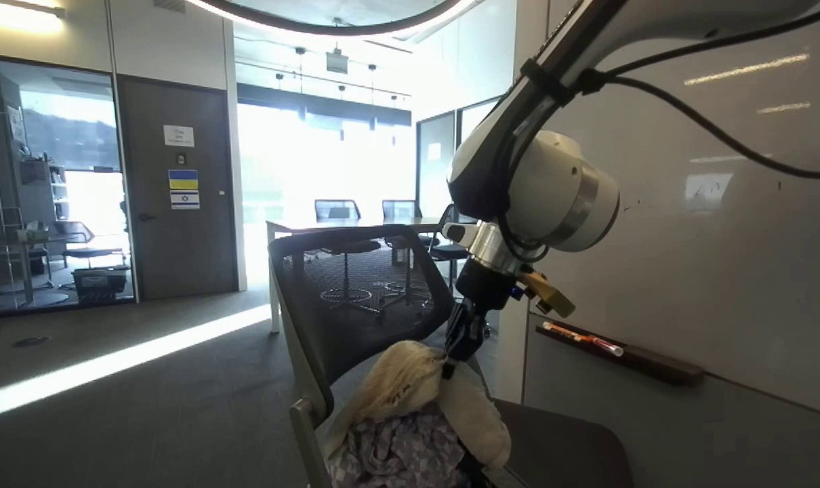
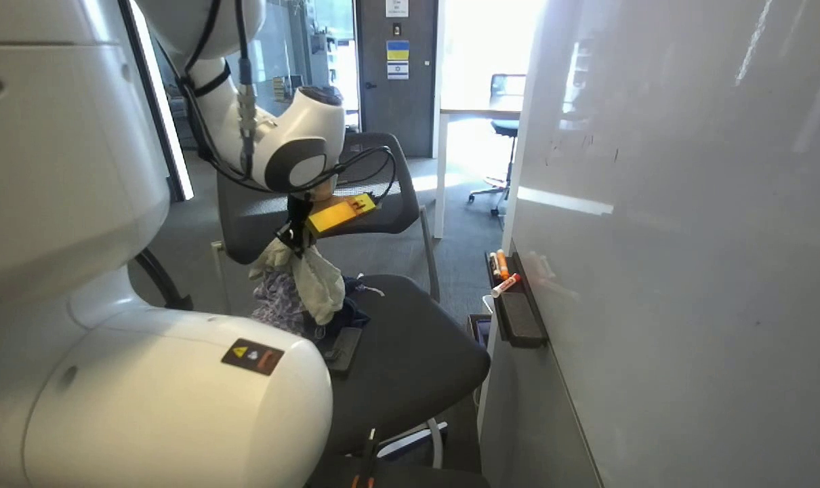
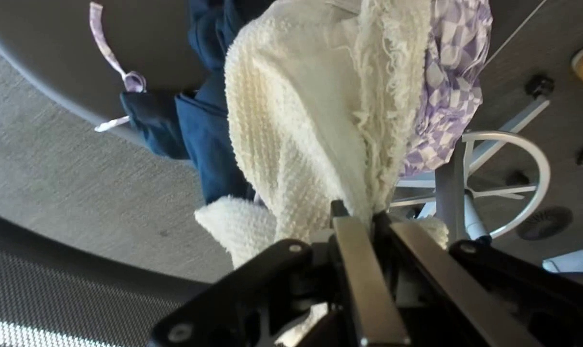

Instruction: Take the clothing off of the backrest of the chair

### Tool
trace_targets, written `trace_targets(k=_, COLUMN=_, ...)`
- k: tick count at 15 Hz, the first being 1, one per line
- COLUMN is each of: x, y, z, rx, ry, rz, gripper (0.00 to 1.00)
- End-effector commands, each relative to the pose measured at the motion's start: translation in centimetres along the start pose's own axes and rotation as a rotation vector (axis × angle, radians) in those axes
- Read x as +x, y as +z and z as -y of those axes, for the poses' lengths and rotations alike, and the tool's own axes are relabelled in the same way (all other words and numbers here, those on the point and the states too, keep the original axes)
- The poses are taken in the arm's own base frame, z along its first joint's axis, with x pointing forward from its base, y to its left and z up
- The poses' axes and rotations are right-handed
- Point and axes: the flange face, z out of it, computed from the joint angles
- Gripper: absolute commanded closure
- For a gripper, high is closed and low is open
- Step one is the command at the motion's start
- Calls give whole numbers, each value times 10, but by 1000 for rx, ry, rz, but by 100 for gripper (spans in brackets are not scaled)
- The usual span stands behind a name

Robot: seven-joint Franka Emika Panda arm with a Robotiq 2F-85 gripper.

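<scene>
1. The gripper (image 3: 360, 212) points down at a tilt, its fingers clenched on a pinch of the clothing (image 3: 315, 130).
2. From that pinch the clothing droops in folds, cream at the top and purple checks lower down, as both exterior views show. Whether the cream and purple parts are one piece cannot be told.
3. The clothing hangs low over the seat of the chair (image 2: 410, 352), in front of the mesh of the backrest (image 1: 315, 305). How much of its weight rests on the seat (image 1: 559, 447) cannot be told.
4. In the wrist view, a stretch of floor (image 3: 127, 202) shows between the cream folds and the frame of the backrest. Contact elsewhere is hidden.
5. A navy cloth (image 3: 209, 125) lies just beside the cream folds and crosses the edge of the seat in the wrist view, with pale purple strings (image 3: 106, 53) next to it.
6. The arm (image 2: 146, 407) reaches over the chair, a yellow block (image 2: 342, 213) at its wrist near the gripper.
7. A whiteboard (image 2: 674, 271) stands near the chair, markers (image 2: 503, 266) lying at its lower edge.
8. Farther back are a table (image 1: 295, 226) and a dark door (image 1: 179, 257).
</scene>
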Motion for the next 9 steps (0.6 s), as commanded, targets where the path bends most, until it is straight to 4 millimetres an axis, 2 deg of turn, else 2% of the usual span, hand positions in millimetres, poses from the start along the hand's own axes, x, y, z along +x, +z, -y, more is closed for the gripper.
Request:
trace_targets(k=1, x=9, y=13, z=-15, rx=52, ry=35, rz=-3, gripper=64)
trace_targets(k=3, x=14, y=10, z=-21, rx=59, ry=48, rz=-36, gripper=56)
trace_targets(k=9, x=20, y=-14, z=-40, rx=4, ry=148, rz=-77, gripper=12)
